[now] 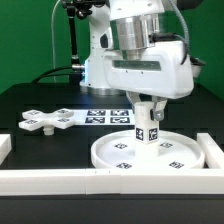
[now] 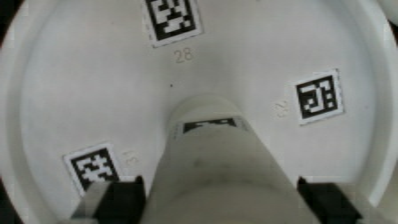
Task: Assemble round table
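The large rimmed round disc [image 1: 125, 153] lies flat on the table at the exterior view's right; its tagged inner face fills the wrist view [image 2: 107, 90]. The short cylindrical leg [image 1: 148, 126] stands upright on the disc's middle and also shows in the wrist view [image 2: 222, 150]. My gripper [image 1: 147, 106] comes straight down over the leg, with its black fingers [image 2: 118, 200] pressed against both sides of the leg's upper part [image 2: 222, 205]. The cross-shaped base [image 1: 48, 121] stands on its short peg on the table at the exterior view's left, apart from the gripper.
The marker board [image 1: 104, 116] lies behind the disc, between it and the cross-shaped base. Long white border rails run along the front [image 1: 60, 181] and the exterior view's right [image 1: 214, 152]. The robot's base [image 1: 100, 70] stands at the back.
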